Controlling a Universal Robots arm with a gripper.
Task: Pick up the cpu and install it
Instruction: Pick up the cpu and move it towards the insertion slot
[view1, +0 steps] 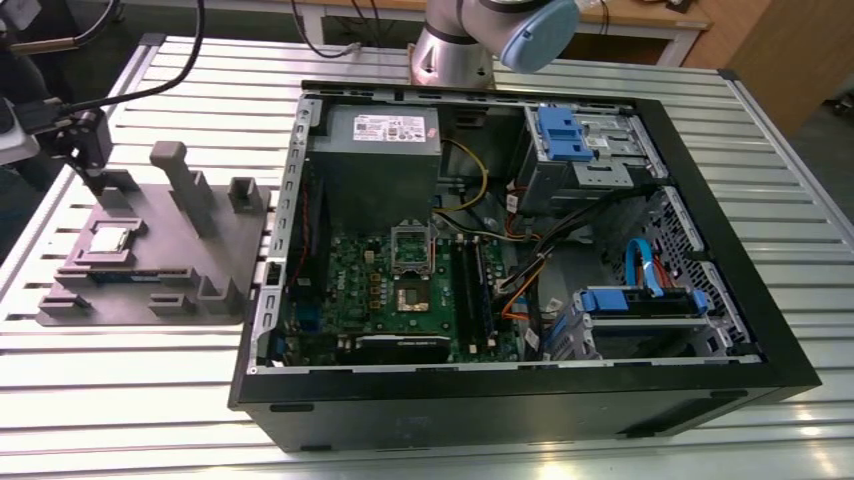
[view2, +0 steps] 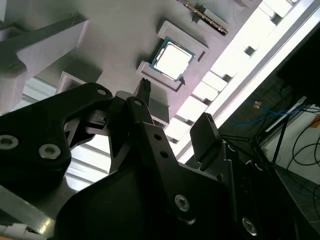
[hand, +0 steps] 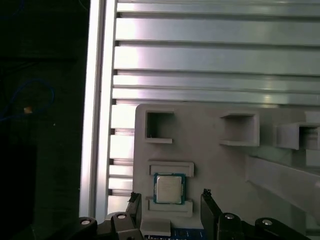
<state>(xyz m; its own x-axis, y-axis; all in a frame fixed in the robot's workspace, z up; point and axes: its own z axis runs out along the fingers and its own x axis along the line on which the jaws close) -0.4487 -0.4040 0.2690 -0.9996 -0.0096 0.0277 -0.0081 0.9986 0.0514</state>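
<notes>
Black claw (hand: 170, 196) part open, empty, over cpu (hand: 169, 188)

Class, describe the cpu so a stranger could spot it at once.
On the exterior view's left of the open computer case sits a grey fixture plate. In a framed pocket on it lies the cpu, a small flat square. Alone on the plate, its top shines silver.

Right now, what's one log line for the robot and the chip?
gripper: open, over chip | chip: flat in grey holder, not gripped | install: not done
</notes>
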